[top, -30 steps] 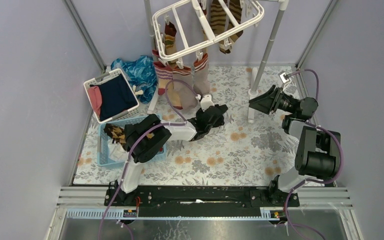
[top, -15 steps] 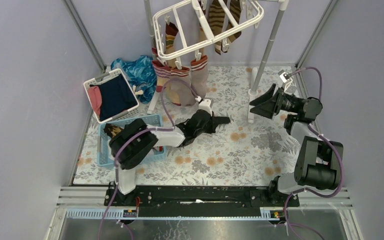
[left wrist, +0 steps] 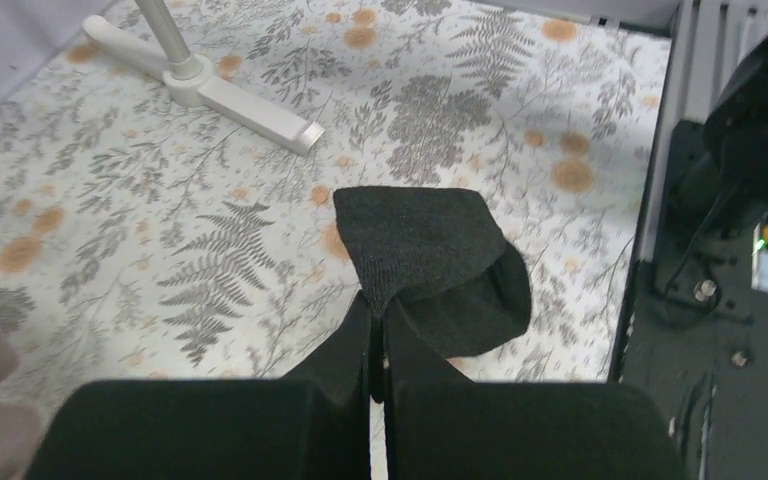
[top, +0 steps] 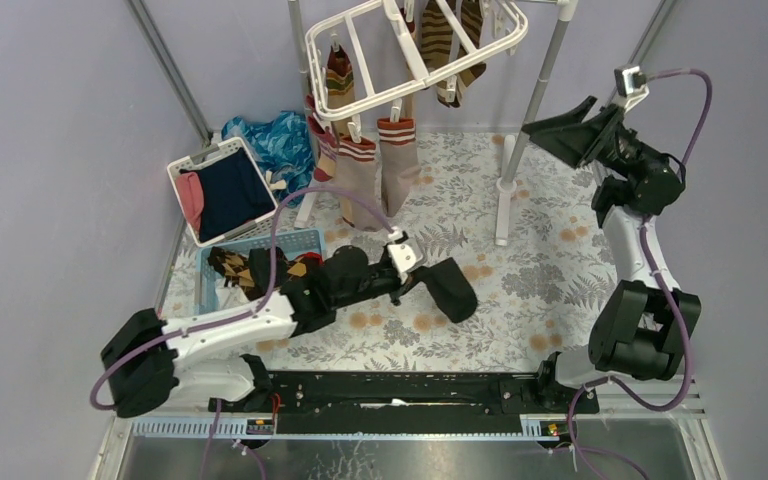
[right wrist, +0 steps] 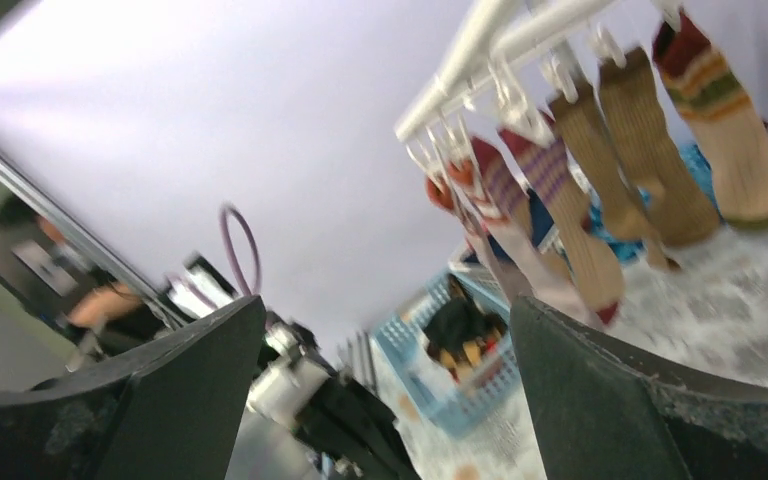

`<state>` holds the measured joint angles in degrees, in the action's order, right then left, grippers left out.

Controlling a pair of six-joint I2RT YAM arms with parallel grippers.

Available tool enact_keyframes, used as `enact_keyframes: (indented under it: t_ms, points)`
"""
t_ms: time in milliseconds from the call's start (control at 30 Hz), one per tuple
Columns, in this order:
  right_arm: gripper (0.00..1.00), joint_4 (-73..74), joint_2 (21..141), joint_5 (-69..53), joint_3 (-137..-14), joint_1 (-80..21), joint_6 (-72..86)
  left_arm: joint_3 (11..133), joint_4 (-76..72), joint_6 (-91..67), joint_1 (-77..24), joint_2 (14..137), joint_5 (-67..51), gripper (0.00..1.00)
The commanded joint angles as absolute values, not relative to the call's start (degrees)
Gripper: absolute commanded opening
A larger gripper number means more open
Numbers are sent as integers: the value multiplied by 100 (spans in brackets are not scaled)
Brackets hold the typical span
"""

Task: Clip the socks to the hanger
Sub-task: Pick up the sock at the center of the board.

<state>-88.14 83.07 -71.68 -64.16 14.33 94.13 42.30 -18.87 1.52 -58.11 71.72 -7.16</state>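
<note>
**Black sock (left wrist: 430,250) pinched in left jaws; baskets at the bench's (top: 530,290) left**

The blue basket (top: 290,237) sits at the left of the bench and holds brown-and-yellow argyle socks (top: 232,268) in a dark heap. The left arm (top: 230,328) lies across its near side and hides whatever else is in it. Behind it the white basket (top: 182,165) stands tilted, with a navy garment (top: 235,190) and a pink garment (top: 191,200) inside. A blue cloth (top: 278,140) is bunched just beyond it, outside both baskets.

The left jaws are closed tight on the black sock's edge, raised over the middle of the bench. The sock spreads forward from them, and I cannot tell whether it touches the bench. The right jaws stand wide apart with nothing between them, raised high at the right beside the pole (top: 538,85) and facing the hanger (top: 412,58).

The hanger's far side is cut off by the top edge of the overhead view. Tan socks (top: 360,185) with striped cuffs hang from its near rail. Striped socks (top: 445,40) hang farther in, their tops out of frame. The right wrist view is blurred, so the clips cannot be made out one by one.
</note>
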Motion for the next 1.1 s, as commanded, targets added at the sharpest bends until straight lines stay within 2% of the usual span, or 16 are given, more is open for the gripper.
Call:
enact_keyframes:
  t_ms: [0, 67, 100, 133, 167, 200, 233, 267, 333, 467, 533, 600, 733, 933, 1067]
  points:
    - [100, -9821, 8606, -6498, -7345, 1151, 10408, 3718, -1707, 1523, -5839, 6411, -906, 0]
    - [100, -9033, 8403, -7087, -7425, 913, 8956, 3560, -1847, 1917, -5839, 5937, -947, 0]
    - [100, -7822, 8052, -7143, -7189, 862, 7798, 3486, -1912, 2126, -5842, 5743, -942, 0]
    - [100, -6174, 7565, -7022, -6963, 819, 5855, 3441, -1941, 2317, -5837, 5579, -941, 0]
    - [100, -3350, 7027, -6399, -6955, 655, 3235, 3413, -1909, 2555, -5837, 5426, -965, 0]
    - [100, -483, 6814, -5561, -7505, 202, 575, 3415, -1837, 2834, -5837, 5307, -1035, 0]
    - [100, 1177, 6831, -4457, -7986, -414, -1021, 3437, -1757, 3078, -5836, 5213, -1105, 0]
    - [100, 1538, 6795, -4119, -8013, -641, -1495, 3486, -1646, 3311, -5843, 5161, -1175, 0]
    - [100, 1510, 6684, -4775, -7641, -673, -1695, 3656, -1310, 3696, -5836, 5146, -1288, 0]
    - [100, 2918, 6679, -6953, -7254, -685, -3326, 3950, -866, 4106, -5840, 5258, -1170, 0]
    - [100, 3571, 6583, -7366, -6955, -727, -3930, 4051, -809, 4118, -5832, 5283, -1150, 0]
    - [100, 3884, 6440, -7440, -6604, -880, -4546, 4095, -790, 4095, -5835, 5307, -1182, 0]
    - [100, 3437, 6228, -7209, -5797, -1368, -4296, 4061, -1139, 3881, -5835, 5396, -1331, 0]
    - [100, 1789, 6275, -7222, -5205, -1577, -2891, 3997, -1523, 3495, -5835, 5467, -1493, 0]
    - [95, 901, 6425, -7281, -5076, -1790, -2058, 3878, -1726, 3344, -5837, 5465, -1527, 0]
